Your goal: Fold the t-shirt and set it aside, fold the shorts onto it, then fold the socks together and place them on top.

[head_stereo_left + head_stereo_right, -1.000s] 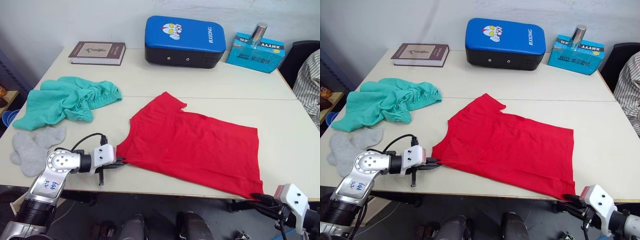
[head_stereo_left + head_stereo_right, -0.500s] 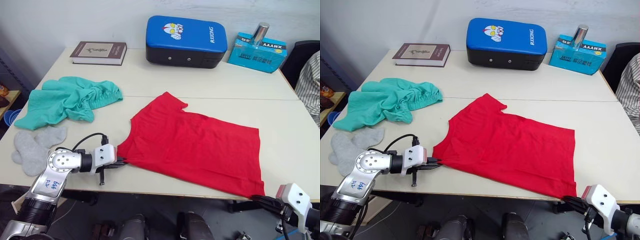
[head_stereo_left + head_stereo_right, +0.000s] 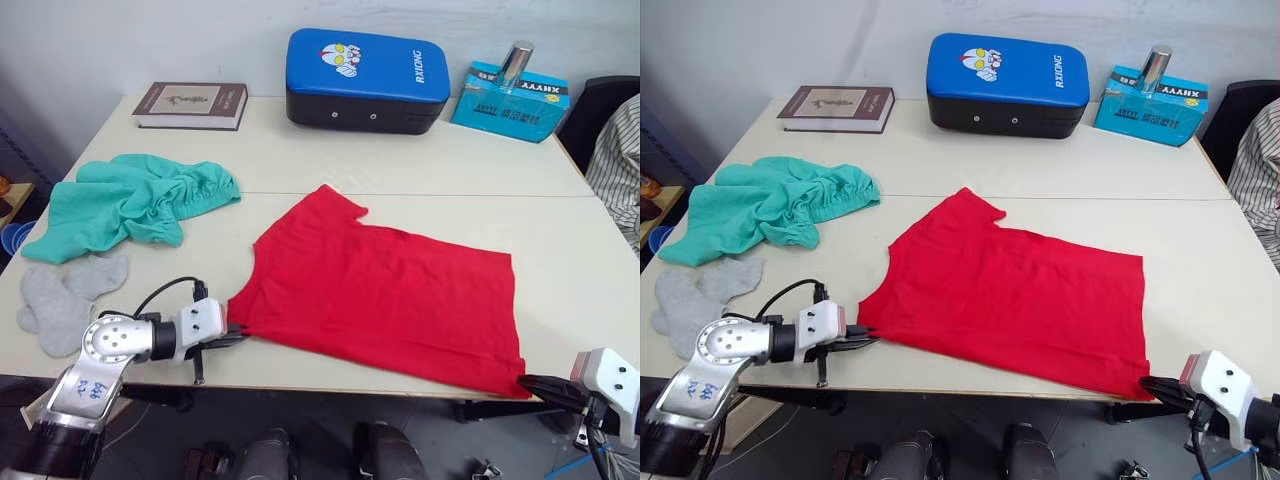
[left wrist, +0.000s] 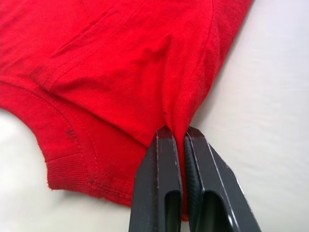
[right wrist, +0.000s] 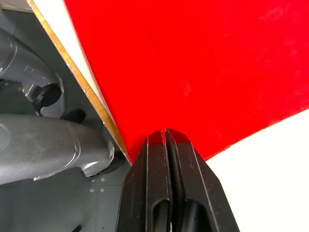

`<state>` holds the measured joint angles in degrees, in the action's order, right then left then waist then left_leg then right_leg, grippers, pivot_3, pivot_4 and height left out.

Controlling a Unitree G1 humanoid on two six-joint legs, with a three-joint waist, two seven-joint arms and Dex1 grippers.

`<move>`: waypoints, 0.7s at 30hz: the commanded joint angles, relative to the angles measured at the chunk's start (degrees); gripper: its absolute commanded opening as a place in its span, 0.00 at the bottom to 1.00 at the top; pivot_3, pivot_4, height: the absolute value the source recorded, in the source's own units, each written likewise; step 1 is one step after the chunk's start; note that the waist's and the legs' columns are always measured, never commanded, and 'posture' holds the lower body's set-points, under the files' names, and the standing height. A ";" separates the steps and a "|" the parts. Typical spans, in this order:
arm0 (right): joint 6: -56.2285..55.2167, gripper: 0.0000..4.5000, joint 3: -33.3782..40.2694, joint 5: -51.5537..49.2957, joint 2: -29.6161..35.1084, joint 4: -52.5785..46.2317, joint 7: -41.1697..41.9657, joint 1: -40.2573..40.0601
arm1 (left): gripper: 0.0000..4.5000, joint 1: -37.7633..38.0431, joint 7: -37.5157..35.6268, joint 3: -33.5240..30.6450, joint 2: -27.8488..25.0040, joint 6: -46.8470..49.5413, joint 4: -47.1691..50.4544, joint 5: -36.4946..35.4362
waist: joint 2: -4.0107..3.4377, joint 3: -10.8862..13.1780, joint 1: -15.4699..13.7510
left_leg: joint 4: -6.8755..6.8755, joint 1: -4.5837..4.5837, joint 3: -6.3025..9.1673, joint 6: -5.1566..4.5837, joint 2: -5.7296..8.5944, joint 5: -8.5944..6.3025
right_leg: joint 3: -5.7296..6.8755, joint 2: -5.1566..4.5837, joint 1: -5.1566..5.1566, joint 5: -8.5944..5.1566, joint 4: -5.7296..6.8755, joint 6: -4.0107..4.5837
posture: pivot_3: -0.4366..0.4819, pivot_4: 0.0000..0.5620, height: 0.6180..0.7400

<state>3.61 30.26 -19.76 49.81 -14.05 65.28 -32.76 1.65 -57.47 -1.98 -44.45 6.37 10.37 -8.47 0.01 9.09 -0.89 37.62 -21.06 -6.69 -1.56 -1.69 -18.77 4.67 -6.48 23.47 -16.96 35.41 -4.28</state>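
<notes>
Item 1, t-shirt point(image 3: 385, 300): red, spread flat on the desk point(image 3: 580, 270) near its front edge, one sleeve toward the desk's middle, hem corner at the front edge toward the right corner.

Left gripper point(image 3: 232, 335): clamped on a pinch of t-shirt fabric at the shoulder/collar corner, left wrist view shows cloth ridged up between the two black fingers point(image 4: 161, 193).

Right gripper point(image 3: 1152, 384): fingers pressed together at the t-shirt's hem corner by the front edge; looks pinched on the cloth edge, grip thin.

Item 2, shorts point(image 3: 130, 200): teal, bunched, at the desk's left edge, well apart from t-shirt.

Item 3, socks point(image 3: 65, 295): grey pair, overlapping, near the front left corner, just beside shorts.

Handling (est.): t-shirt light, soft, floppy, no stiffness; will sag and drag between holds. Best taken at corners/seams, hem and shoulder, both ends lifted together. Thin pinch may slip.

Other: book point(image 3: 192, 104), blue pad point(image 3: 368, 67), blue box point(image 3: 510, 98) along the back edge.
</notes>
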 commanded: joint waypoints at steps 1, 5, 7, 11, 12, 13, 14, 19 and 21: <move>0.51 0.01 0.43 -1.15 -0.25 -0.94 -0.19 1.02 | 0.00 6.16 1.10 -0.78 -1.20 3.23 4.70 -0.20 | 0.00 0.01 0.18 | -0.03 0.00 0.00 0.00 0.00 0.00 | 0.00 0.00 0.00 -0.01 -0.01 0.00 | 0.48 0.27 1.00; 3.23 0.01 0.75 -2.43 -0.56 -2.93 -0.69 1.19 | 0.00 9.97 2.86 -1.38 -0.93 5.30 8.77 -0.80 | -0.04 0.03 0.12 | -0.05 0.00 0.00 0.00 0.01 0.00 | 0.00 0.00 -0.01 -0.01 -0.06 0.01 | 0.48 0.27 1.00; 5.74 0.05 0.51 -3.91 -0.67 -5.55 -0.52 0.28 | 0.00 9.93 3.49 -0.87 -0.64 6.03 9.39 -0.85 | -0.07 0.07 -0.01 | -0.05 0.00 0.00 0.01 0.01 0.00 | 0.00 0.00 -0.01 -0.02 -0.06 0.03 | 0.48 0.27 1.00; 7.80 0.30 -0.07 -3.60 0.03 -9.20 0.07 -1.43 | 0.00 9.34 4.16 -0.33 -0.54 7.10 9.78 -1.19 | -0.13 0.09 -0.42 | -0.06 0.01 0.01 0.01 0.01 0.01 | 0.01 0.00 0.00 -0.04 -0.05 0.06 | 0.48 0.27 1.00; 7.36 0.37 -0.08 -2.63 0.16 -9.51 0.07 -1.81 | 0.00 9.37 4.18 -0.24 -0.61 7.27 9.91 -1.33 | -0.12 0.09 -0.45 | -0.06 0.01 0.00 0.01 0.01 0.00 | 0.01 0.00 0.00 -0.04 -0.06 0.06 | 0.48 0.27 1.00; 5.50 0.45 -0.21 -0.68 0.13 -9.10 -0.16 -2.02 | 0.00 9.43 4.19 -0.12 -0.65 7.36 9.97 -1.41 | -0.12 0.09 -0.49 | -0.06 0.00 0.00 0.01 0.01 0.01 | 0.01 0.00 0.00 -0.04 -0.06 0.06 | 0.48 0.27 1.00; 4.33 0.52 -0.33 0.47 0.13 -8.39 0.00 -2.34 | 0.00 9.53 4.21 -0.03 -0.70 7.44 10.05 -1.48 | -0.11 0.10 -0.49 | -0.06 0.00 0.00 0.01 0.01 0.01 | 0.01 0.00 0.00 -0.04 -0.07 0.06 | 0.48 0.27 1.00; -1.82 0.60 -0.55 4.01 -0.23 -2.51 1.33 -2.86 | 0.00 10.02 4.30 0.08 -0.82 7.81 10.55 -1.73 | -0.11 0.10 -0.48 | -0.08 -0.02 -0.01 0.00 0.03 0.00 | 0.02 0.00 -0.02 -0.04 -0.17 0.06 | 0.48 0.27 1.00; -4.39 0.60 -1.22 4.98 -0.28 0.21 1.78 -2.26 | 0.00 10.03 4.37 0.22 -0.83 7.99 10.65 -1.79 | -0.12 0.10 -0.47 | -0.10 -0.01 -0.01 -0.01 0.04 0.01 | 0.02 0.00 -0.02 -0.04 -0.18 0.06 | 0.48 0.27 1.00</move>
<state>1.78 29.28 -15.41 49.49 -15.07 66.44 -34.97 10.21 -52.67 -3.39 -44.99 13.29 20.61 -10.45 -0.11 9.19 -1.35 37.52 -21.06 -6.71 -1.57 -1.65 -18.76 4.69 -6.47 23.45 -17.00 35.23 -4.20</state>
